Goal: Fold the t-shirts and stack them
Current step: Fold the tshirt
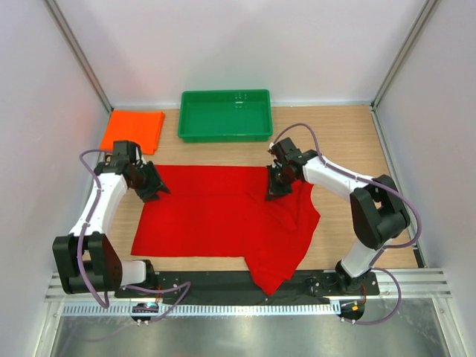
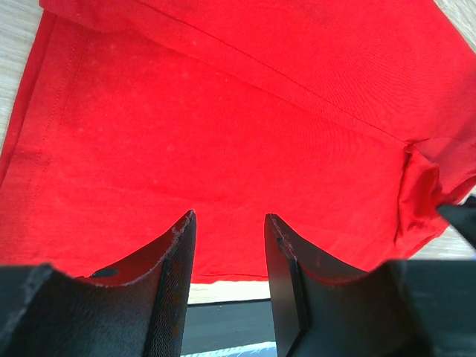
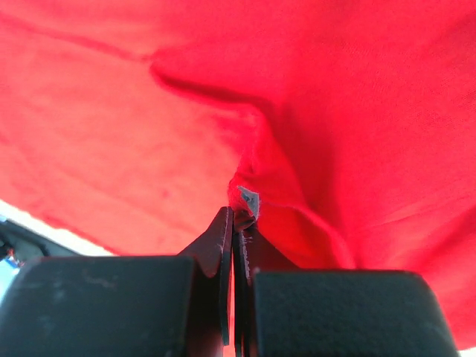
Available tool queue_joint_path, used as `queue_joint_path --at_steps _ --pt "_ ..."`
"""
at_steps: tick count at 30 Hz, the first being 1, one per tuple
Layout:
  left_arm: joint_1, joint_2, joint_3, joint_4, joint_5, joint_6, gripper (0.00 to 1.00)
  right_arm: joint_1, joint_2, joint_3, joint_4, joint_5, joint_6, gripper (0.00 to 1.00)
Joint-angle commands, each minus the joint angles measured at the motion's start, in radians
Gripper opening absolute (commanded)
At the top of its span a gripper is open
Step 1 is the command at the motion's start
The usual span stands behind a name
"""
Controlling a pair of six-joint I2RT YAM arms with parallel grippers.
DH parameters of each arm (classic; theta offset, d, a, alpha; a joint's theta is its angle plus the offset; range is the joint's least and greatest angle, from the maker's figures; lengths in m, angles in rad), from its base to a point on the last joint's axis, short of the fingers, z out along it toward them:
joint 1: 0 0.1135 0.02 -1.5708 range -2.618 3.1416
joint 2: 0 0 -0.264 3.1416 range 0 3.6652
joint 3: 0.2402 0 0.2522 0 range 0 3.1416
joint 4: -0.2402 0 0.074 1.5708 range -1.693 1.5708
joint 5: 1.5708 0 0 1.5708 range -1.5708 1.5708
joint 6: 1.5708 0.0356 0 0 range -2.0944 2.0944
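Note:
A red t-shirt lies spread across the middle of the table, and its right part is bunched and droops over the near edge. An orange t-shirt lies folded flat at the back left. My left gripper hovers over the red shirt's far left corner. In the left wrist view it is open, and only flat red cloth shows beyond the gap. My right gripper sits over the shirt's right part. In the right wrist view it is shut on a pinched fold of red cloth beside a small grey label.
A green plastic tray stands at the back centre, right of the orange shirt. White walls close in the left, right and back sides. A black mounting rail runs along the near edge between the arm bases.

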Motion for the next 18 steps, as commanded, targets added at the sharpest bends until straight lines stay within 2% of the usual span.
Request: queue_joint_path --at_steps 1,18 --pt "-0.001 0.006 0.031 0.02 -0.001 0.014 0.43 0.04 -0.05 -0.039 0.02 -0.024 0.092 0.03" --pt "-0.001 0.015 0.019 0.029 0.011 0.011 0.43 0.221 -0.053 -0.151 0.176 -0.087 0.276 0.03"
